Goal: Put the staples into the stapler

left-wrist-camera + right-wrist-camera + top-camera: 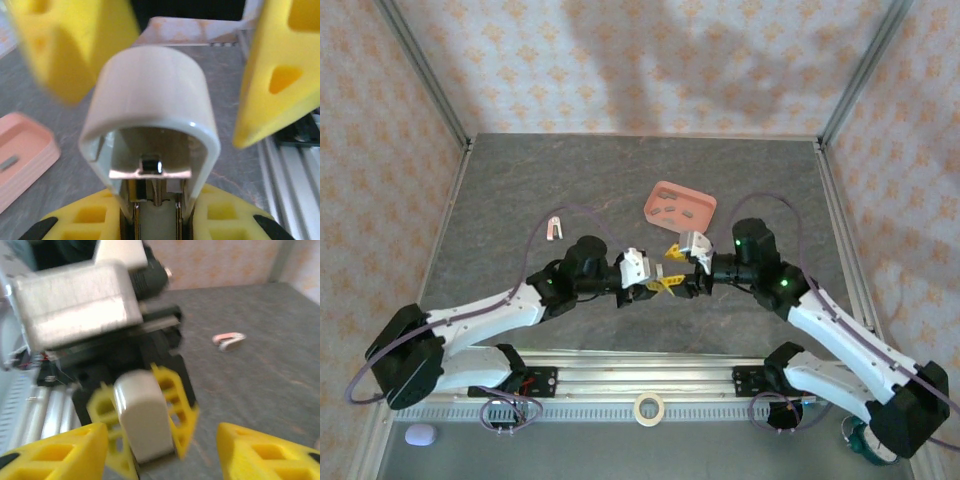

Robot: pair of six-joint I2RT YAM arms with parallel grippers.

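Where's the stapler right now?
The stapler is clamped in the left hand, mid-table between the two arms in the top view, just on the near side of the pink tray; the open right hand flanks it.

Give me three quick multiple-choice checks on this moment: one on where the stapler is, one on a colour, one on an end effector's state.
1. Where is the stapler?
A) lying loose on the table
B) held in the left end effector
C) on the near rail

2. What colour is the tray with the staples in it?
A) pink
B) blue
C) green

3. How does the right end effector stand?
A) shut on the stapler
B) shut on a staple strip
C) open

Answers:
1 B: its yellow fingers clamp the stapler's sides.
2 A: it is pink in the top and left wrist views.
3 C: its fingers stand wide apart with the stapler between them.
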